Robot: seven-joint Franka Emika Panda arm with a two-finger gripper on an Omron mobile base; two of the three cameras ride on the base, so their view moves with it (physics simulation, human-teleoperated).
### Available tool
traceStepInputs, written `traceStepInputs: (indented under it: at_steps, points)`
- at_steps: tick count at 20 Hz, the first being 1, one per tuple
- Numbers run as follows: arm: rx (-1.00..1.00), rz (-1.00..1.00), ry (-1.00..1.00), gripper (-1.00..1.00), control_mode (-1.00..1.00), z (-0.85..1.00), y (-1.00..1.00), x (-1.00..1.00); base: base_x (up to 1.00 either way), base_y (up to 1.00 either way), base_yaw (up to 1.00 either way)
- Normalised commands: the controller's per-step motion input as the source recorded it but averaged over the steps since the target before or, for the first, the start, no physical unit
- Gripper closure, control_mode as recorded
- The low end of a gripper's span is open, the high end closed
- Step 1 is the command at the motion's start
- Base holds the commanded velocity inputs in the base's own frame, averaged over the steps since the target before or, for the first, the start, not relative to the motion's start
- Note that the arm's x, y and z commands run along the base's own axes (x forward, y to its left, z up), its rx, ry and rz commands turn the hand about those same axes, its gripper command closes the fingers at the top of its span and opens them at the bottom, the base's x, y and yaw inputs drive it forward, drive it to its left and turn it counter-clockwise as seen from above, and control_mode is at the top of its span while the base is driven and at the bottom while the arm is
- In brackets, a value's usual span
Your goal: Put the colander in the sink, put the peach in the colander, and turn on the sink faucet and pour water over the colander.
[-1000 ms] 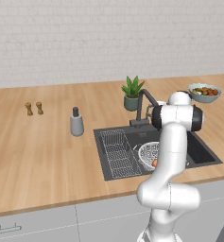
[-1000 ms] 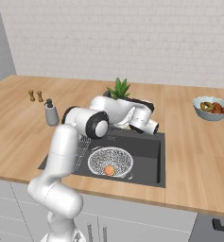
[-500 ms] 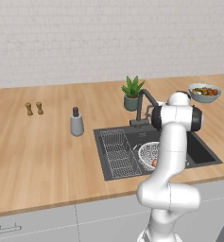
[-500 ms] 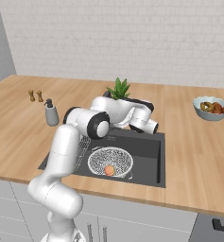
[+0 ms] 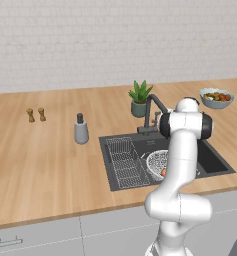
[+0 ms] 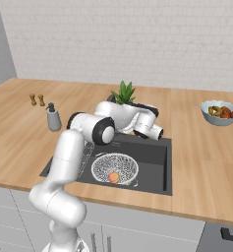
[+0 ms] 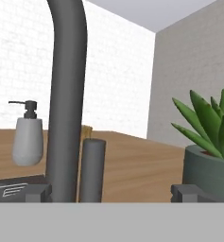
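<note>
Right now, nearest you in the right base view, the colander (image 6: 114, 169) sits in the sink (image 6: 152, 162), low and centre in the frame, with the peach (image 6: 113, 177) lying inside it toward its near side. In the left base view you see the same colander (image 5: 157, 164) partly hidden behind the white arm, a sliver of the peach (image 5: 163, 172) showing at the arm's edge, and the wire rack (image 5: 125, 162) lying in the left part of the sink (image 5: 215, 162).

Behind the colander, at the back edge of the basin, the sink faucet (image 5: 152, 112) stands upright, centre right in the left base view. Your tool (image 7: 111, 194) is up close to it: in the hand view the faucet's dark column (image 7: 66, 99) runs from the bottom to the top of the frame at left centre, with a shorter dark cylinder (image 7: 92, 170) just beside it on the right. The two dark fingertips (image 7: 35, 193) show at the bottom, far apart, one on each side of those; the jaws stand wide and hold nothing.

Farther back on the counter (image 5: 50, 165), you find the potted plant (image 6: 124, 94) just behind the faucet, the soap dispenser (image 5: 80, 129) left of the sink, two small brown shakers (image 5: 35, 115) farther left, and a bowl of food (image 6: 221, 112) at the right edge of the right base view.
</note>
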Motion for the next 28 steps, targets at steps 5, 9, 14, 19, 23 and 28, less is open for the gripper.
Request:
traceStepInputs:
  at_steps: [5, 9, 14, 19, 23, 28]
  points:
    - [0.00, -0.02, 0.00, -1.00, -1.00, 0.00, 0.01, 0.13, 0.00, 0.00, 0.00]
    - [0.00, -0.02, 0.00, -1.00, -1.00, 0.00, 0.02, 0.06, 0.00, 0.00, 0.00]
    - [0.00, -0.01, 0.01, 1.00, -1.00, 0.00, -0.01, 0.02, 0.00, 0.00, 0.00]
    - [0.00, -0.06, 0.00, 1.00, -1.00, 0.00, 0.00, 0.02, 0.00, 0.00, 0.00]
    - [0.00, -0.09, 0.01, 1.00, -1.00, 0.00, -0.12, 0.02, 0.00, 0.00, 0.00]
    - [0.00, -0.09, 0.04, 1.00, -1.00, 0.00, -0.34, 0.11, 0.00, 0.00, 0.00]
